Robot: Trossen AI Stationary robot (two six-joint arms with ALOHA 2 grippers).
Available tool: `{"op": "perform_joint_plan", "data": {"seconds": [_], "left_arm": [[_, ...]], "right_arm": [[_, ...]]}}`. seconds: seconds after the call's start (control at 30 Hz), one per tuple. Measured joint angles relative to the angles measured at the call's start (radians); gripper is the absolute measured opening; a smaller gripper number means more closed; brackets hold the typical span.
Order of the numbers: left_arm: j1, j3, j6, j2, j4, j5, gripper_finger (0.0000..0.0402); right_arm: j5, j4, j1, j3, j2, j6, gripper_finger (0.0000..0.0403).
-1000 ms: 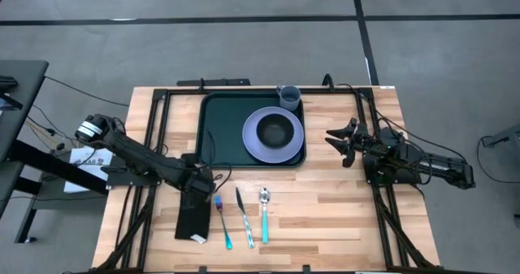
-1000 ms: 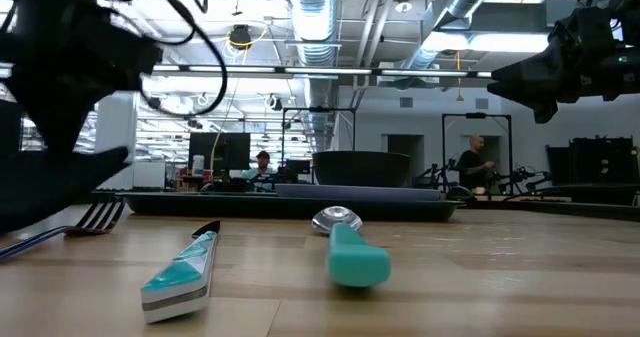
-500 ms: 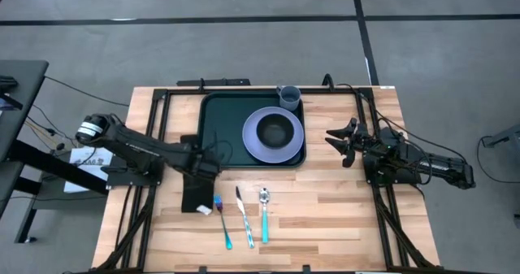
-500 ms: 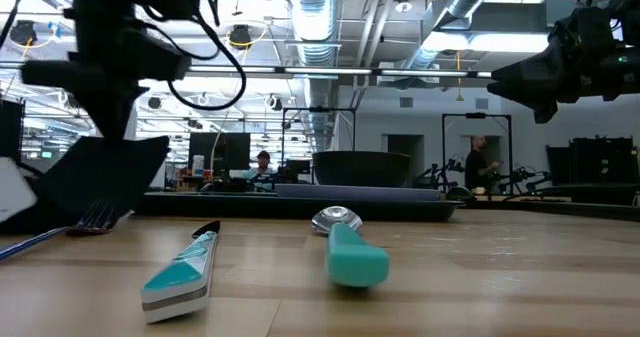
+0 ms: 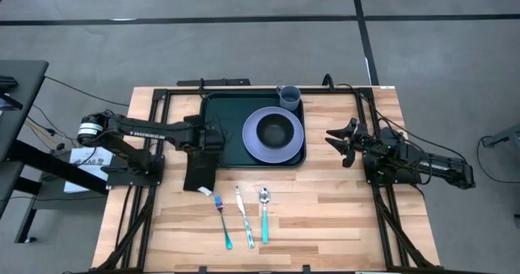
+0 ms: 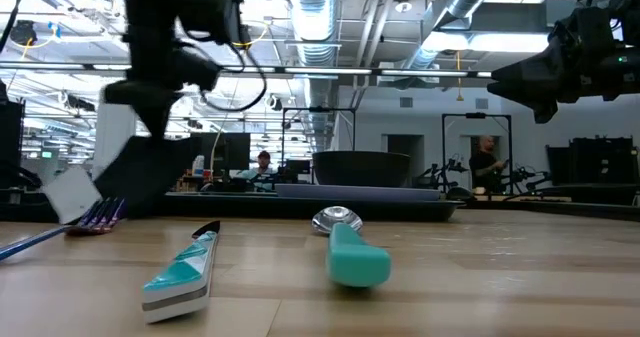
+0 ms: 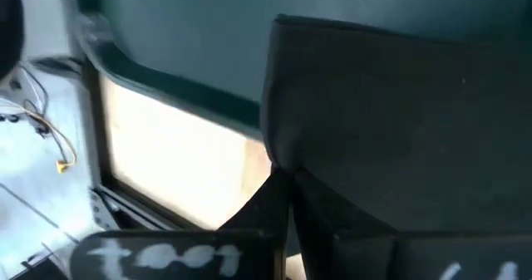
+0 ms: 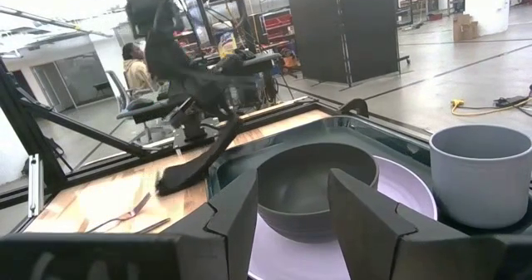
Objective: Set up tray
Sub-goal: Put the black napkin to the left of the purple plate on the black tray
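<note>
**Black mat carried toward the tray's open side**

The left gripper (image 5: 208,139) is clamped on the upper edge of a flat black rectangular mat (image 5: 199,173), which hangs tilted off the light wooden slatted table (image 5: 325,209), its lower end near the fork. The large dark green plastic tray with a raised rim (image 5: 219,136) sits at the far centre of the table, holding a lavender round plate (image 5: 248,136) with a dark bowl (image 5: 275,130) on it and a grey-blue cup (image 5: 289,96) at its far right corner.

The step in hand appears to be bringing the mat onto the tray's bare left half. The next move likely calls for clearing the rim, then lowering the mat flat beside the plate without nudging it.

A blue-handled fork (image 5: 222,220), a teal-handled knife (image 5: 244,219) and a teal-handled spoon (image 5: 264,215) lie in a row on the table's near side. The right gripper (image 5: 344,141) waits beside the tray's right edge, fingers spread and empty.

Beyond the table lies an open industrial hall with ceiling ducts; people sit and stand in the distance.
</note>
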Motion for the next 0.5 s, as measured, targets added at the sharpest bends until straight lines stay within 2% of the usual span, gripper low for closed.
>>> {"op": "perform_joint_plan", "data": {"seconds": [0.13, 0.33, 0.5], "left_arm": [[0.068, 0.077, 0.089, 0.000, 0.044, -0.040, 0.0000], [0.194, 0.160, 0.247, -0.001, 0.132, -0.040, 0.0000], [0.299, 0.167, 0.341, -0.001, 0.189, 0.022, 0.0000]], "right_arm": [[0.000, 0.000, 0.000, 0.000, 0.000, 0.000, 0.0140], [0.000, 0.000, 0.000, 0.000, 0.000, 0.000, 0.0140], [0.000, 0.000, 0.000, 0.000, 0.000, 0.000, 0.0137]]}}
